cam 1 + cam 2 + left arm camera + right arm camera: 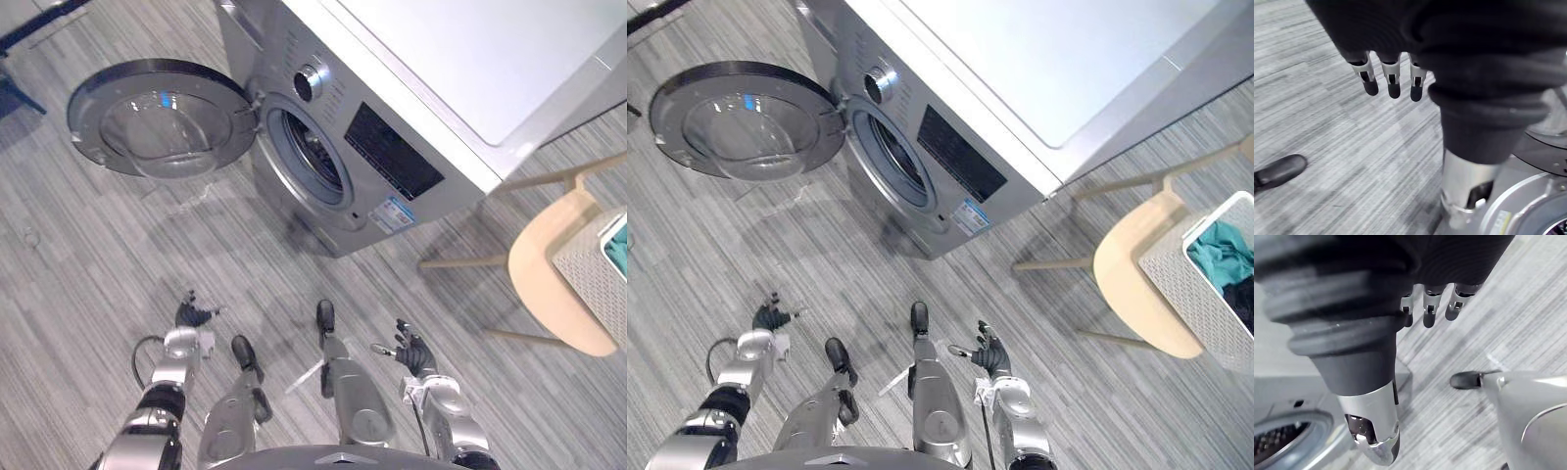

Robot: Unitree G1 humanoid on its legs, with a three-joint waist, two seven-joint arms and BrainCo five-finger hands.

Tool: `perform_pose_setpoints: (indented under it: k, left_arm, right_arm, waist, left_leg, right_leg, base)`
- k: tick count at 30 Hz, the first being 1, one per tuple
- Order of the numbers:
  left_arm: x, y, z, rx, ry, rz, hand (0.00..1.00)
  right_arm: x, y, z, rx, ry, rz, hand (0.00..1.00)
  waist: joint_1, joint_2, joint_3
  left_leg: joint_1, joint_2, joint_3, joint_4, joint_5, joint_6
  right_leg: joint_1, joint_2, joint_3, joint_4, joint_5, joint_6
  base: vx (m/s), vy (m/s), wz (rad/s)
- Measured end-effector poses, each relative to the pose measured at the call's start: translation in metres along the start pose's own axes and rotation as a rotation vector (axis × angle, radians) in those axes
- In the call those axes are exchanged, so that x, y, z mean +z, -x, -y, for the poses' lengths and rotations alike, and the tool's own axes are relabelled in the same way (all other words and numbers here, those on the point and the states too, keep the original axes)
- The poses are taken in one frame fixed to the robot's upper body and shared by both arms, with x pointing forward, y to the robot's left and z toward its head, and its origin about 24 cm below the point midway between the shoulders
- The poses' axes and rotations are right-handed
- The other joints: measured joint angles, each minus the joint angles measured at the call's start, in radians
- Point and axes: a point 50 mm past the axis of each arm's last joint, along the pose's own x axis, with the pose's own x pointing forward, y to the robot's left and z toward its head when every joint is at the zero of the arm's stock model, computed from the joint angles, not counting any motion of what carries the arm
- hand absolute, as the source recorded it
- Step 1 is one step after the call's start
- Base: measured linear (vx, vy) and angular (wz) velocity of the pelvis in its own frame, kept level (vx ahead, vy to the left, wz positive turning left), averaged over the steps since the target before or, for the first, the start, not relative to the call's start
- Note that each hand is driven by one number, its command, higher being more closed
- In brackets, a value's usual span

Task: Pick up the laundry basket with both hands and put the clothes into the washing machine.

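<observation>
A silver front-loading washing machine (392, 127) stands ahead, its round door (162, 116) swung wide open to the left and the drum opening (312, 155) exposed. The white perforated laundry basket (1205, 294) sits far right on a pale wooden chair (1136, 279), holding teal and dark clothes (1227, 259). My left hand (193, 313) hangs low at the left, fingers (1393, 81) relaxed and holding nothing. My right hand (411, 350) hangs low at the right, also relaxed and empty, with its fingers (1428, 308) loose. Both hands are far from the basket.
Grey striped carpet (118, 264) covers the floor between me and the machine. The chair's wooden legs (460, 261) reach toward the machine's right corner. Dark furniture legs (20, 93) show at the far left edge.
</observation>
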Motion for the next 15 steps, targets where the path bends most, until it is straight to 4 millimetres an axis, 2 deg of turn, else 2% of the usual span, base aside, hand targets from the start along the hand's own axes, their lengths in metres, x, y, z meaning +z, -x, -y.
perform_pose_setpoints:
  k: [2, 5, 9, 15]
  left_arm:
    - [0.027, -0.008, -0.004, 0.012, 0.031, 0.064, 0.0]
    - [0.051, -0.014, -0.015, 0.052, 0.033, 0.126, 0.0]
    - [0.063, -0.016, -0.024, 0.096, 0.082, 0.149, 0.0]
    - [0.056, -0.016, -0.027, 0.105, 0.08, 0.128, 0.0]
  right_arm:
    - [0.002, 0.0, 0.004, -0.014, -0.036, 0.009, 0.0]
    - [0.002, 0.0, 0.005, -0.016, -0.073, 0.012, 0.0]
    - [0.004, 0.001, 0.014, -0.053, -0.134, 0.025, 0.0]
    - [0.004, 0.001, 0.015, -0.06, -0.207, 0.031, 0.0]
  waist:
    - [-0.013, -0.004, 0.002]
    - [-0.024, -0.023, 0.005]
    - [-0.034, -0.029, 0.006]
    - [-0.036, -0.029, 0.006]
  left_leg:
    - [-0.01, 0.001, 0.013, 0.0, -0.002, -0.001]
    - [-0.011, 0.005, 0.047, 0.0, -0.009, -0.006]
    - [-0.005, 0.008, 0.081, 0.001, -0.022, -0.012]
    - [-0.006, 0.019, 0.109, 0.065, -0.068, -0.012]
  right_leg:
    - [-0.02, 0.003, 0.015, 0.0, 0.004, 0.001]
    - [-0.037, 0.013, 0.049, 0.0, 0.009, 0.002]
    - [-0.049, 0.021, 0.077, 0.001, 0.013, 0.005]
    - [-0.043, 0.024, 0.109, 0.001, 0.022, 0.015]
  base:
    - [0.07, -0.011, -0.25]
    - [0.07, -0.008, -0.3]
    - [0.07, -0.008, -0.24]
    - [0.07, -0.012, -0.18]
